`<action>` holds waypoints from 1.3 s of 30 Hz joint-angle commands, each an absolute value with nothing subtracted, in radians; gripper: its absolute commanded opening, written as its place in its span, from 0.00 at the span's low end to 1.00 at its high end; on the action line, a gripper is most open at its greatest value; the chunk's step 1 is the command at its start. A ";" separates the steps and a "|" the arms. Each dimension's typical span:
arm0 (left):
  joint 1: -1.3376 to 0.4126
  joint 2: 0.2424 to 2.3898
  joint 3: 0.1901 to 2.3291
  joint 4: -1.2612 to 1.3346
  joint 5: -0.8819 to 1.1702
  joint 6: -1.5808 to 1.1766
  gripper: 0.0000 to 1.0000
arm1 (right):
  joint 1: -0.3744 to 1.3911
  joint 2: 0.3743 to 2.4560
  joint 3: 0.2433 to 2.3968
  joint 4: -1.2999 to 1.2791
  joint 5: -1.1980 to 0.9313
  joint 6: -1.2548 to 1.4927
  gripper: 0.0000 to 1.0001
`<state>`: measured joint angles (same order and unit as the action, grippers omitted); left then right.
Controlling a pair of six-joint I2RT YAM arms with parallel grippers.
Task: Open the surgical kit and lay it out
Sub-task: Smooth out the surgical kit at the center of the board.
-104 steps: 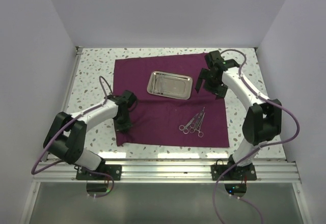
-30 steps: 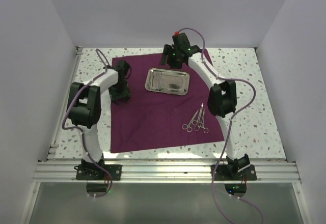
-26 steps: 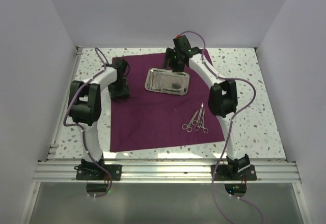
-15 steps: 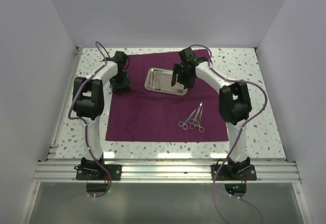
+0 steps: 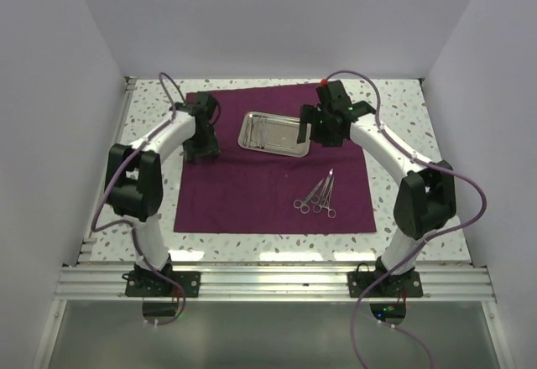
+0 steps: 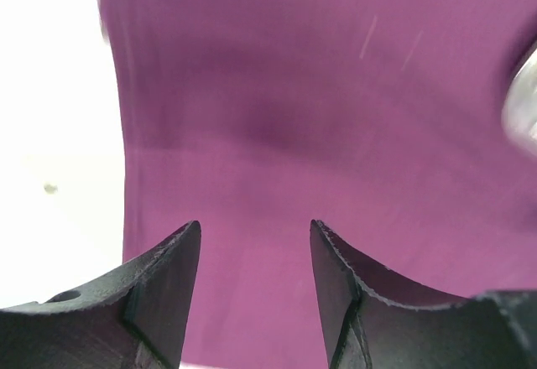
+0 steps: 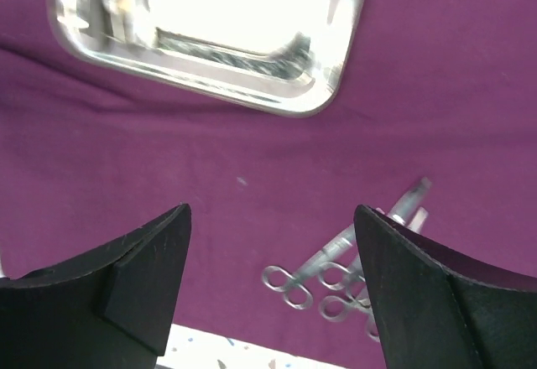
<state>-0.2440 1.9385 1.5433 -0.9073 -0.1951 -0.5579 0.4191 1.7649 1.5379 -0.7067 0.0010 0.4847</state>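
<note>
**Forceps [image 5: 317,199] lie base-side of my right gripper [image 5: 330,126]**

My right gripper hangs wide and empty by the right end of the tray [image 5: 245,137]. The forceps rest on the cloth [image 5: 243,193] nearer my bases, rings toward me and tips slanting away to the right. My left gripper [image 5: 201,141], also parted and empty, is well apart from them.

I see the cloth [image 5: 252,193] spread flat, dark purple and roughly rectangular. The tray [image 5: 274,132], shiny steel with rounded corners, sits on the cloth's far half, near its middle. The forceps [image 5: 317,198], thin and ring-handled, lie bunched on the cloth's near right part, rings toward its near edge.
</note>
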 commanded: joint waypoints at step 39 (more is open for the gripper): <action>-0.448 1.592 0.767 -0.865 -0.049 -0.695 0.49 | 0.150 1.657 0.881 -0.791 -0.071 0.624 0.40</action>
